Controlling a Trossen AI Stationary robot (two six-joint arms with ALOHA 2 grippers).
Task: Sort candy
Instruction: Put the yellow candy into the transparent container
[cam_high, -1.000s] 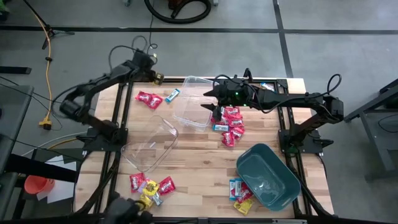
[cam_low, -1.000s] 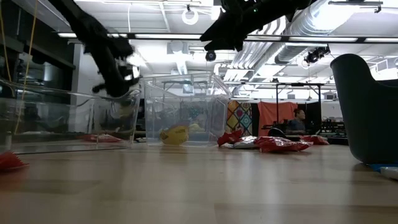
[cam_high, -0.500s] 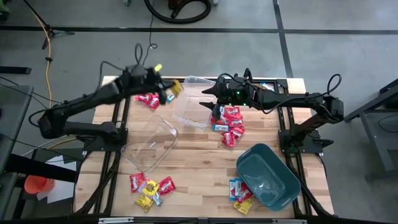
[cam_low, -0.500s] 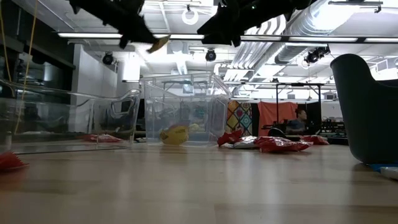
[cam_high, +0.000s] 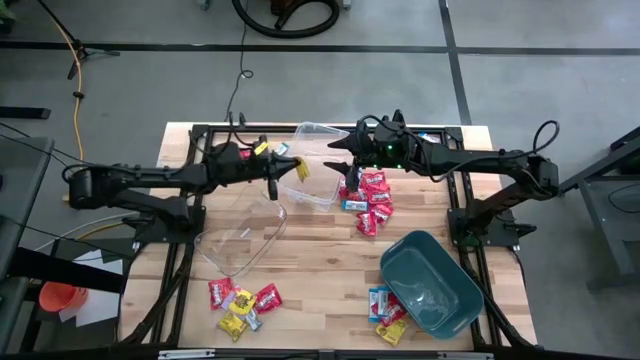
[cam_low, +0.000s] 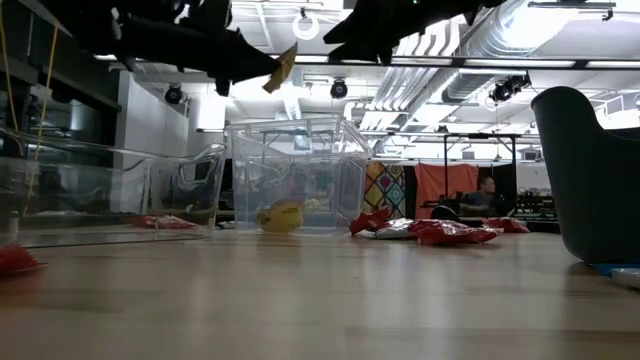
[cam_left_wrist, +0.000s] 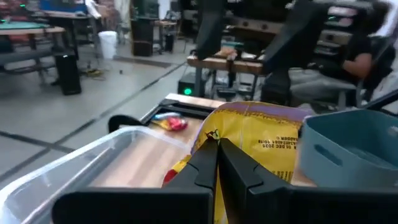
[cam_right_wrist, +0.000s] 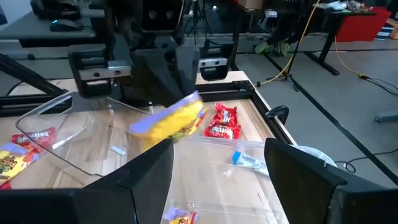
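Observation:
My left gripper (cam_high: 284, 173) reaches level from the table's left and is shut on a yellow candy packet (cam_high: 301, 170), in the air above the far clear tub (cam_high: 318, 190). The low view shows the packet (cam_low: 283, 68) well above that tub (cam_low: 295, 150), which has a yellow candy (cam_low: 282, 215) lying on its floor. My right gripper (cam_high: 345, 152) hangs open over the tub's right side, holding nothing. In the right wrist view the packet (cam_right_wrist: 168, 121) hangs ahead of its spread fingers. Red candy (cam_high: 373, 195) lies on the table right of the tub. My left gripper pinches the yellow packet by one edge (cam_left_wrist: 214, 138) between its two shut fingers. The fingers lie level and come from the table's left. The rest of the packet (cam_left_wrist: 264, 146) sticks out past the fingertips, lifted clear above the tub.
A second clear tub (cam_high: 243, 232) lies askew at centre left. The teal bin (cam_high: 430, 283) stands at near right. Candy heaps lie near left (cam_high: 240, 300) and beside the teal bin (cam_high: 388, 315). A few packets lie at far left (cam_high: 281, 149), partly under the left arm.
My left gripper has swung from the table's far left corner toward the right, tipping from pointing down to level. It has stayed shut and has carried the yellow packet up to above the far tub. My right gripper has stayed open above the tub.

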